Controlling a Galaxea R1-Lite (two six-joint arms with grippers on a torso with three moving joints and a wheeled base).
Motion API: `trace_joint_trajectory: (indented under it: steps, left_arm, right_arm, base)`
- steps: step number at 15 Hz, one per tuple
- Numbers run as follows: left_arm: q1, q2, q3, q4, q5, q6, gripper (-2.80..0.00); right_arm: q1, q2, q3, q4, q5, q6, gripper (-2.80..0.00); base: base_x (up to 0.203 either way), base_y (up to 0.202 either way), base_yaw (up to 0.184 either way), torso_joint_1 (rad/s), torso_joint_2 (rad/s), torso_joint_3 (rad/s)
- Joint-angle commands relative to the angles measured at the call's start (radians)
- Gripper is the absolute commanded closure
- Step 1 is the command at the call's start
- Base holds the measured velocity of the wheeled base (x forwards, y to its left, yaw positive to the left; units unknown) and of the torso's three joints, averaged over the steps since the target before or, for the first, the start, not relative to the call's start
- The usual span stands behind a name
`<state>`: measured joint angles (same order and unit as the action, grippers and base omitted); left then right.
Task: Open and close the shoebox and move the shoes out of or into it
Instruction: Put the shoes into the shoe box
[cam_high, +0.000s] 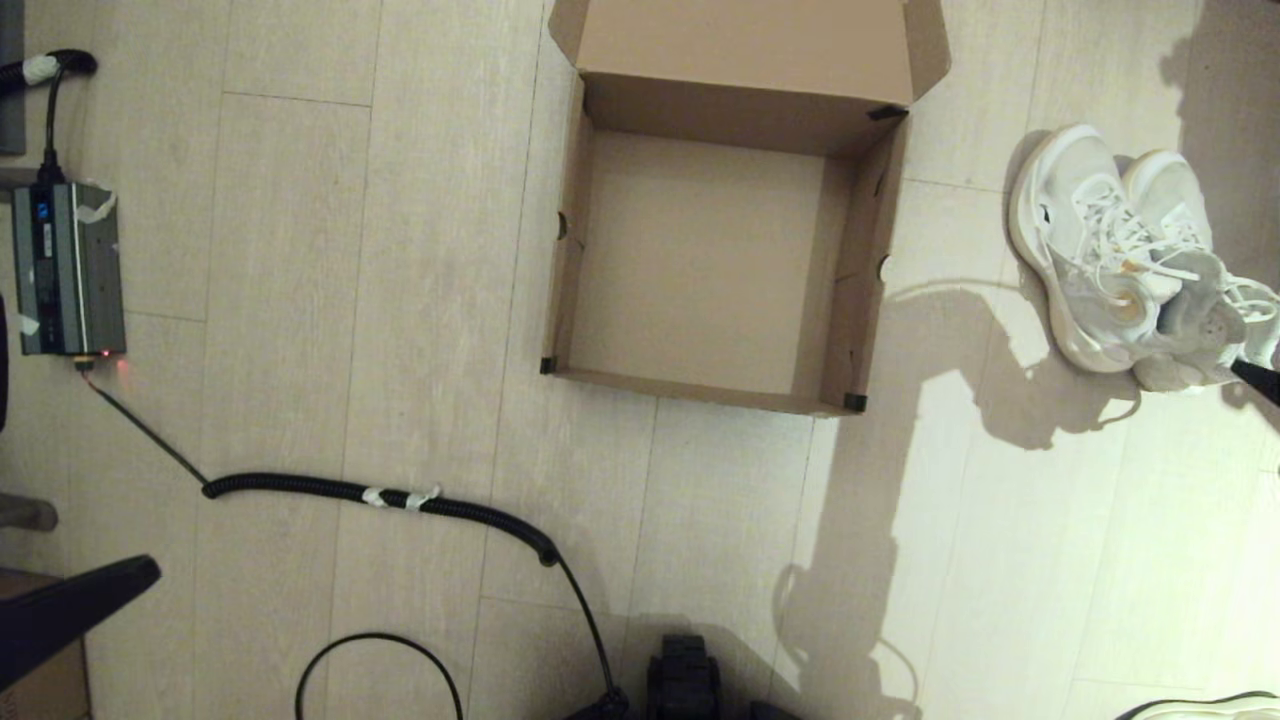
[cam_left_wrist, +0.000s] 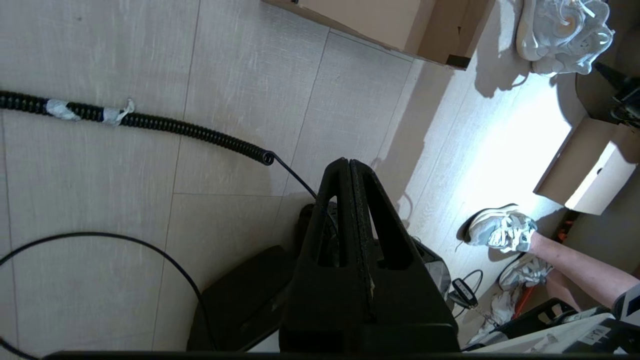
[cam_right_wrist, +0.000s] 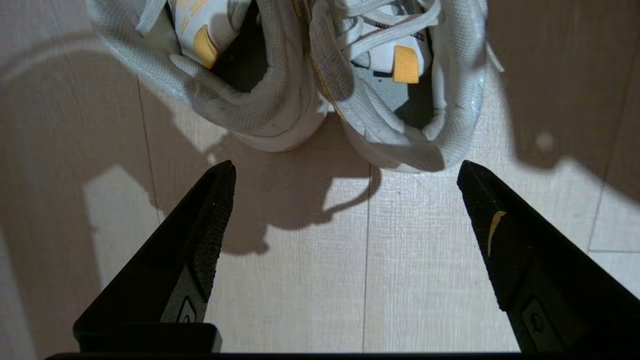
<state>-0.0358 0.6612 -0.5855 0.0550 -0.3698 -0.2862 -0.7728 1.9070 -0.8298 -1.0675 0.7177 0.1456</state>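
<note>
The shoebox (cam_high: 862, 270) stands open and empty on the floor at the middle far side, its flap lid (cam_high: 745, 45) folded back, black tape on its corners. The shoes (cam_high: 1120, 260), white mesh sneakers with white laces, lie side by side on the floor to its right, outside the box. My right gripper (cam_right_wrist: 345, 167) is open just behind their heels (cam_right_wrist: 280, 115), touching nothing; yellow tags (cam_right_wrist: 405, 64) show inside. Its fingertip (cam_high: 1262, 380) pokes in at the head view's right edge. My left gripper (cam_left_wrist: 348, 161) is shut and empty, raised near my base.
A black coiled cable (cam_high: 380, 495) crosses the floor in front of the box. A grey power unit (cam_high: 68, 268) sits at the far left. A smaller plain carton (cam_left_wrist: 585, 170) and a person's foot in a pale shoe (cam_left_wrist: 500, 230) are off to the right.
</note>
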Motion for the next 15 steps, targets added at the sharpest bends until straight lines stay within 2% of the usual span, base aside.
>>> trace_joint_trajectory:
  steps: [1, 5, 8, 12, 15]
  left_arm:
    - [0.005, -0.028, 0.012, 0.008, -0.001, -0.002, 0.00]
    - [0.017, -0.060, 0.028, 0.025, -0.002, -0.002, 0.00]
    - [0.017, -0.068, 0.048, 0.025, -0.001, -0.002, 0.00]
    - [0.019, -0.072, 0.066, 0.023, -0.003, -0.002, 0.00]
    - [0.025, -0.086, 0.081, 0.024, -0.003, -0.002, 0.00]
  right_arm:
    - [0.034, 0.064, -0.005, -0.044, -0.002, 0.006, -2.80]
    - [0.116, 0.065, -0.022, -0.074, -0.103, 0.010, -2.80]
    - [0.123, 0.078, -0.068, -0.074, -0.150, 0.012, -2.80]
    - [0.131, 0.081, -0.150, -0.074, -0.157, 0.108, -2.80]
    - [0.175, 0.157, -0.201, -0.075, -0.214, 0.124, -2.80]
  base:
    - [0.000, 0.000, 0.000, 0.000, 0.00, 0.000]
    - [0.000, 0.000, 0.000, 0.000, 0.00, 0.000]
    - [0.000, 0.000, 0.000, 0.000, 0.00, 0.000]
    - [0.000, 0.000, 0.000, 0.000, 0.00, 0.000]
    - [0.000, 0.000, 0.000, 0.000, 0.00, 0.000]
